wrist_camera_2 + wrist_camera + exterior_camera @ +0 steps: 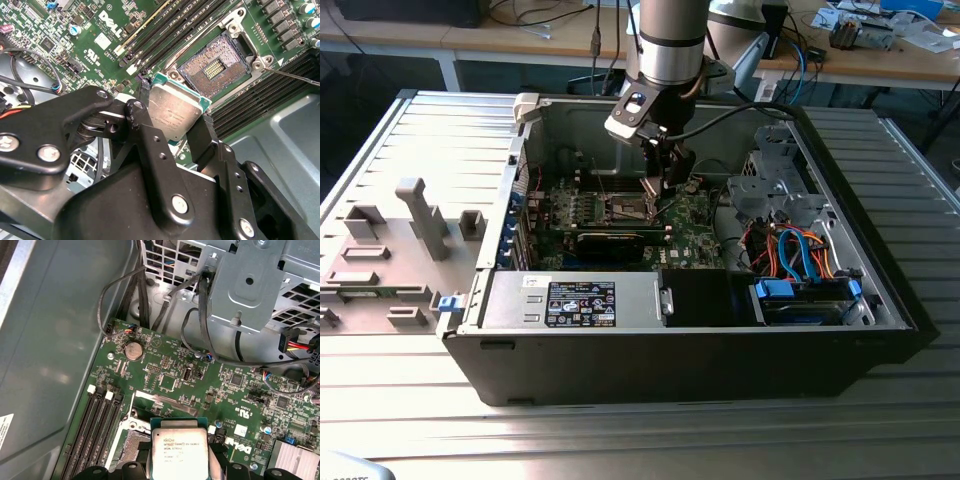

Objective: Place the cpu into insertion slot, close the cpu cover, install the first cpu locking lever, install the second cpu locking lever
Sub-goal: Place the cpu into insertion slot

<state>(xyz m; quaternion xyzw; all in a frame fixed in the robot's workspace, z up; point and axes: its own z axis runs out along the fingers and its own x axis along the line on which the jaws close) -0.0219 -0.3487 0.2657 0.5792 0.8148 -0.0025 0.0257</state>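
The hand [174, 115] was closed on the cpu [172, 102], its two fingers [145, 140] pinching opposite edges and the metal lid left bare. One chip, one hand, one socket. The cpu hung over the motherboard [200, 385] just beside the insertion slot [212, 70], not seated, since the slot's pin field lay open. The slot sat toward the middle of the board, between two banks of memory slots [165, 35]. From the exterior view the hand [665, 178] reached down into the open computer case [670, 365], lying on its side on the ribbed counter [620, 440]. I took the chip for light, thin and stiff, with a delicate underside. The edges looked the right place to hold it.
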